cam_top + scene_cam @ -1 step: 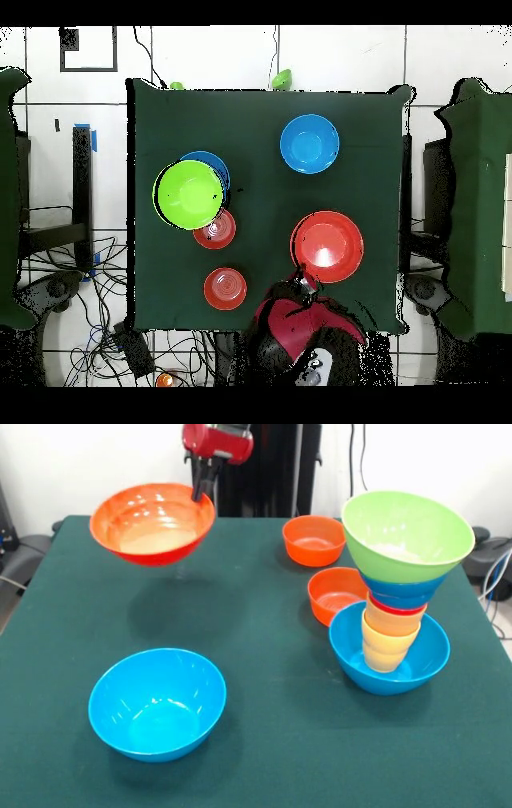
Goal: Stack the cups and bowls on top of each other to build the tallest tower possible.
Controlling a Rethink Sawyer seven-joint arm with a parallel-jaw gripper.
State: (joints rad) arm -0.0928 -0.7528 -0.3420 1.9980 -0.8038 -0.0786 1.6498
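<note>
Standing near the tower (396, 584) were two small orange bowls (314, 540) just beside it and a lone light-blue bowl (157, 702) well apart; nothing blocked the way; the gripper (202, 494), hanging from above, clamped the large orange bowl's (152, 524) rim, bowl aloft.

Table: a dark green table (260, 150) seen from straight above.
Centre of table: bare cloth, taken as the clock's middle.
At 1 o'clock: a large light blue bowl (309, 143), alone.
At 5 o'clock: a large orange bowl (327, 246), the red arm (300, 328) reaching to its rim from the bottom edge.
At 9 o'clock: the tower (190, 194), a large green bowl on top, blue rim showing behind.
At 7 o'clock: two small orange bowls (215, 229), one touching the tower, the other (225, 288) apart.
</note>
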